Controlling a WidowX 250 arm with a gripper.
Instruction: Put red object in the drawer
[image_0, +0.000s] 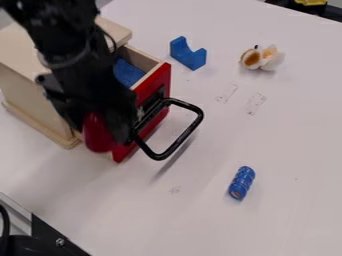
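Here's the black gripper (100, 134), hanging down from the upper left, over the near side of the open drawer. Its fingers are pinching the red object (99, 136), one on each side, with the rounded red bottom showing below them. And that red object is outside the drawer, at the near left of its red front (161, 82), overlapping the front's near end in this view; whether the two touch, I can't tell!

The drawer sticks out to the right from a pale wooden cabinet (27, 92), which sits on the far left of the white bench (287, 145). Inside the drawer, something blue (127, 73) shows beside the arm, though the arm covers much of that space. Out from the red front juts a big black loop handle (189, 134), its shadow falling on the bench.

Over on the far side, just right of the drawer and apart from it, there's a blue block (187, 54) with a curved notch. Further right lies a white and brown thing (260, 58). Nearer, right of the handle, a ridged blue cylinder (242, 183) lies on its side. Up in the far right corner, a bit of yellow (310, 2) sits on something black.
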